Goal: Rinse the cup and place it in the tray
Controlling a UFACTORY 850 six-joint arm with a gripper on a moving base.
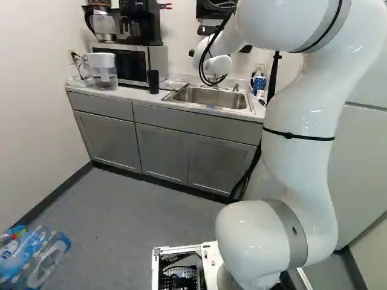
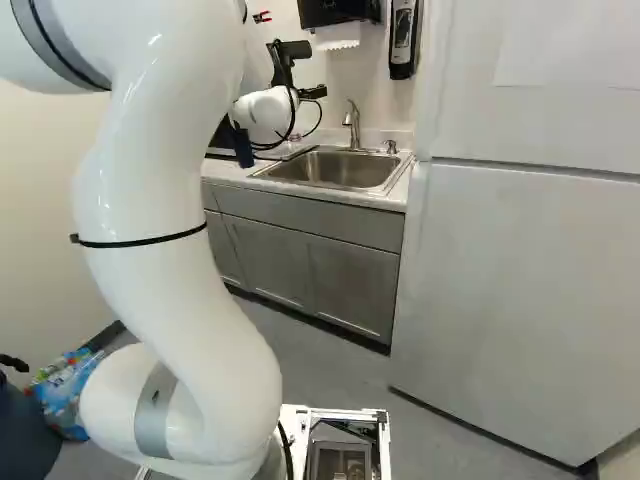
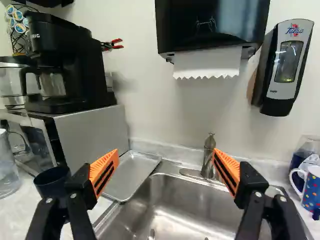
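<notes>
Coffee Corner Beside a Big White Fridge

From where I stand, a black coffee maker [image 3: 82, 65] sits atop the microwave [image 3: 95, 135], and a red-handled tool [image 3: 114, 45] shows just beside it. A water pitcher [image 1: 107, 75] with a white lid stands on the tabletop [image 1: 133, 93], near the microwave. Up on the wall hangs a black towel dispenser [image 3: 215, 25], a jagged-edged paper towel [image 3: 207, 63] poking out underneath, with a soap dispenser [image 3: 285, 70] beside it. Grey cabinets [image 1: 109, 139] run below the tabletop, and the white fridge [image 2: 520, 300] fills the right of the right base view. Clear plastic bottles [image 1: 30, 257] lie bundled at the lower left of the left base view.
</notes>
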